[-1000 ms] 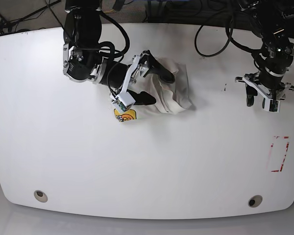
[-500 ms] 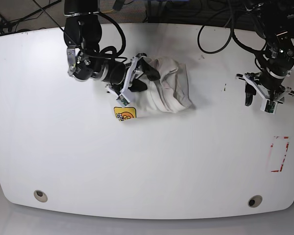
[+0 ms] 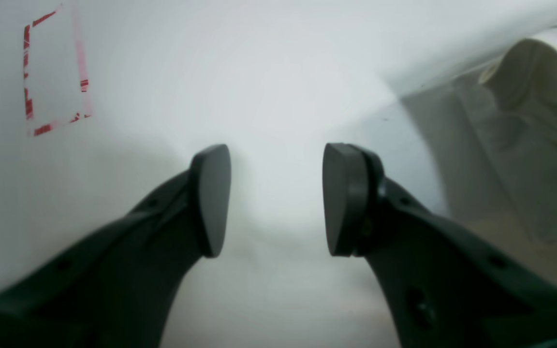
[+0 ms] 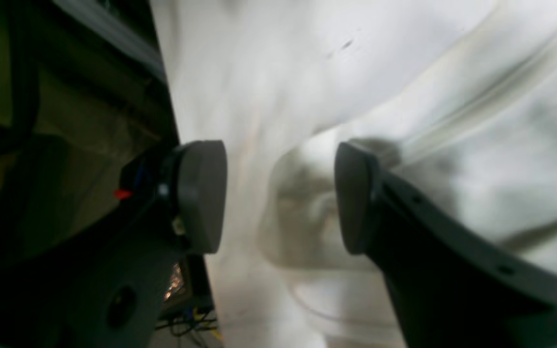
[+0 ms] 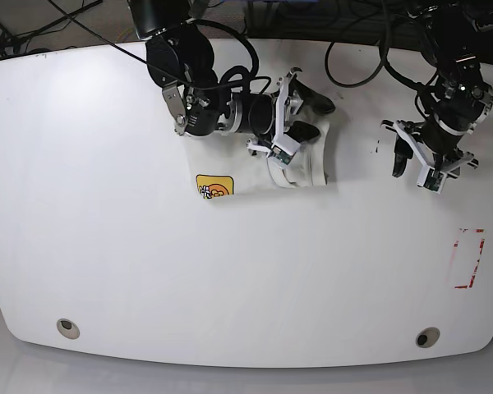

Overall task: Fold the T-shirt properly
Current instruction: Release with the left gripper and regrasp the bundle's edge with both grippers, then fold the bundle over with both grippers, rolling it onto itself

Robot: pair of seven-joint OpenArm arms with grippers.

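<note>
Nearest the front edge of the table (image 5: 230,287), two round holes (image 5: 67,328) are showing, one toward each front corner, and nothing else is lying there. Along the right edge, one red taped rectangle (image 5: 468,257) is marking a spot, probably a placement target.

Moving back, the left gripper (image 5: 423,164) is hanging over bare tabletop near the far right corner, fingers (image 3: 211,198) spread with nothing between them. It is sitting well apart from the shirt (image 5: 300,160), so it looks to be waiting its turn while the other arm works.

Now the far edge, middle: one shirt, bunched in a rumpled white heap, one orange print patch (image 5: 213,186) peeking out flat at its left end. The right gripper (image 5: 300,115) is reaching across the top of that heap. In its wrist view the fingers (image 4: 201,193) are standing parted, cloth lying in the gap behind them, but whether they are pinching a fold I cannot tell. Reaching in over the cloth like this suggests it is going for an edge to spread the heap out.

Folding proper is not yet under way.
</note>
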